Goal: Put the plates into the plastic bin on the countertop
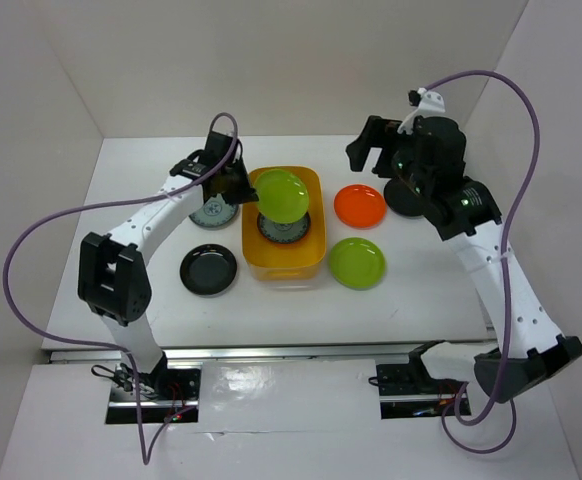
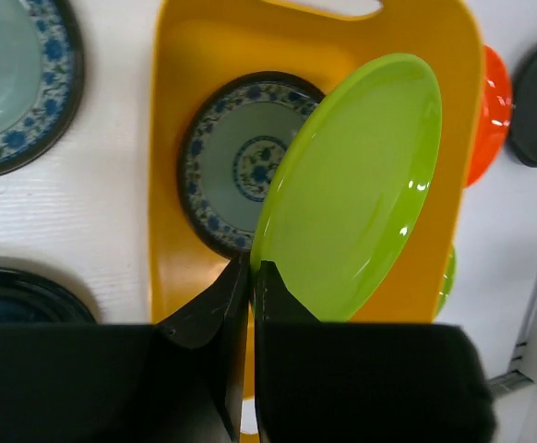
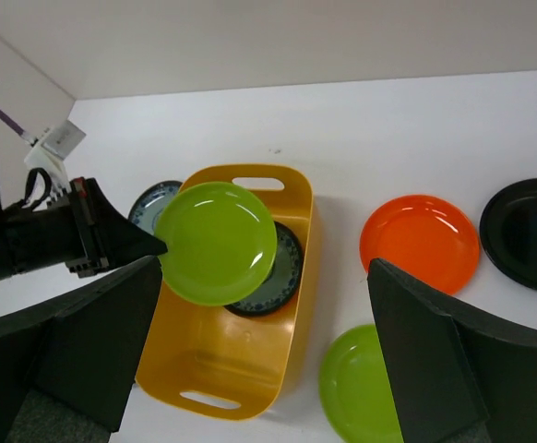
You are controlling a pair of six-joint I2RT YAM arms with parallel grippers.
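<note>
Left jaws: pressed together on the rim of a lime green plate (image 2: 352,194), pinching its edge.
Held plate: was tilted over the plastic bin (image 1: 286,268), reaching away from the left jaws across the bin's far half.
Bin contents: one grey-blue patterned plate (image 2: 236,166) lay flat on the bin floor, partly under the held plate.
Right jaws: stood wide apart, gripping nothing, raised over the far right of the surface (image 1: 421,300), well apart from the bin.
Plates right of bin: an orange plate (image 1: 359,206) and a second lime green plate (image 1: 357,262) lay near it.
Plates left of bin: a second patterned plate (image 1: 211,213) and a black plate (image 1: 209,269).
Under right arm: another black plate (image 1: 403,200), partly hidden.
</note>
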